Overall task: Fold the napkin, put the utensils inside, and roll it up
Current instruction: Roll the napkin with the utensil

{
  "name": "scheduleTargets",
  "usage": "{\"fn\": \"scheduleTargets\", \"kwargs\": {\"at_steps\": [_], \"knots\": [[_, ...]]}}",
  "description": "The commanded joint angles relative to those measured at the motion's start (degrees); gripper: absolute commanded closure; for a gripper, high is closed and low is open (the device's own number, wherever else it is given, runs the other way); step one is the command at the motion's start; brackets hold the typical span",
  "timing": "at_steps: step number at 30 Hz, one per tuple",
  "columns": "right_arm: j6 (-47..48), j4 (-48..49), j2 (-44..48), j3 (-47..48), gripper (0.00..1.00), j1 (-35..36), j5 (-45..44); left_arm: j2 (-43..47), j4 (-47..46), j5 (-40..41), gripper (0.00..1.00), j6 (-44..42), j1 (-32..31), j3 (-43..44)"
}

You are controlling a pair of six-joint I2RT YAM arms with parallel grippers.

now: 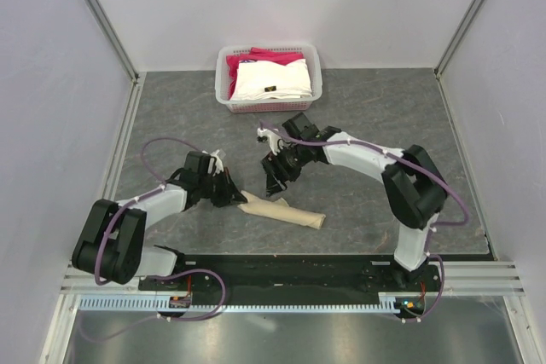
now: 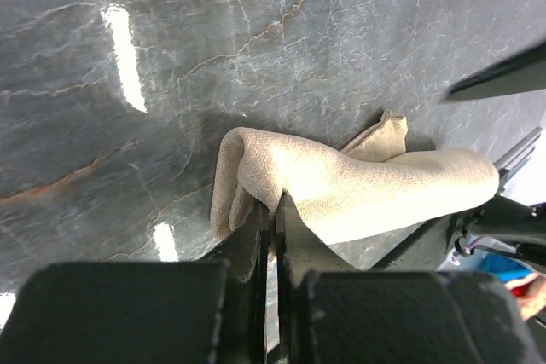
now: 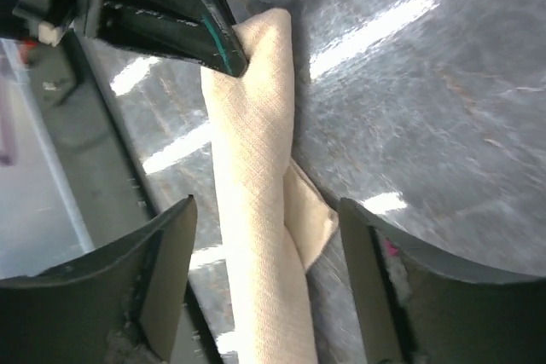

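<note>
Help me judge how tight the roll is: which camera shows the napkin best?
Right wrist: the napkin fills the frame lengthwise, weave and loose flap clear. Left wrist shows it partly behind the left claw pinching one end. Top external shows only a small tan roll.

- The left arm (image 1: 128,228) and the right arm (image 1: 375,164) have white shells and black joints.
- A purple cable (image 1: 153,147) runs in loops along each arm.
- The left end effector (image 1: 237,199) and the right end effector (image 1: 275,182) are black with white brackets.
</note>
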State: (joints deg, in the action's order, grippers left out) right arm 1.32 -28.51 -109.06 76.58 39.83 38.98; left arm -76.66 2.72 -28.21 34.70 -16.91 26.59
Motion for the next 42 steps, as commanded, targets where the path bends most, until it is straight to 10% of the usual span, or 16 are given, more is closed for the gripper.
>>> {"fn": "scheduleTargets", "kwargs": {"at_steps": [1, 9, 23, 28, 37, 42], "knots": [[5.35, 6.62, 8.84, -6.77, 0.22, 5.15, -14.61, -3.14, 5.98, -1.76, 0.98, -1.21, 0.38, 3.9], [9.22, 9.97, 12.55, -13.2, 0.17, 16.15, -36.86, -6.22, 7.83, -4.14, 0.98, -2.62, 0.56, 6.19], [10.19, 9.0, 7.02, -13.12, 0.26, 17.65, -32.13, -6.48, 8.44, -4.14, 0.98, -2.88, 0.56, 6.63], [9.66, 6.46, 3.77, -11.36, 0.51, 16.86, -28.02, -5.52, 8.44, -3.88, 0.97, -3.32, 0.56, 6.98], [8.87, 4.26, -1.33, -9.78, 0.71, 9.13, -6.67, 5.64, 9.32, 3.76, 0.5, -3.5, 0.65, 5.49], [8.61, 3.82, -5.99, -8.29, 0.73, 4.29, 8.64, 11.79, 7.84, 6.06, 0.42, -2.8, 0.65, 2.16]]}}
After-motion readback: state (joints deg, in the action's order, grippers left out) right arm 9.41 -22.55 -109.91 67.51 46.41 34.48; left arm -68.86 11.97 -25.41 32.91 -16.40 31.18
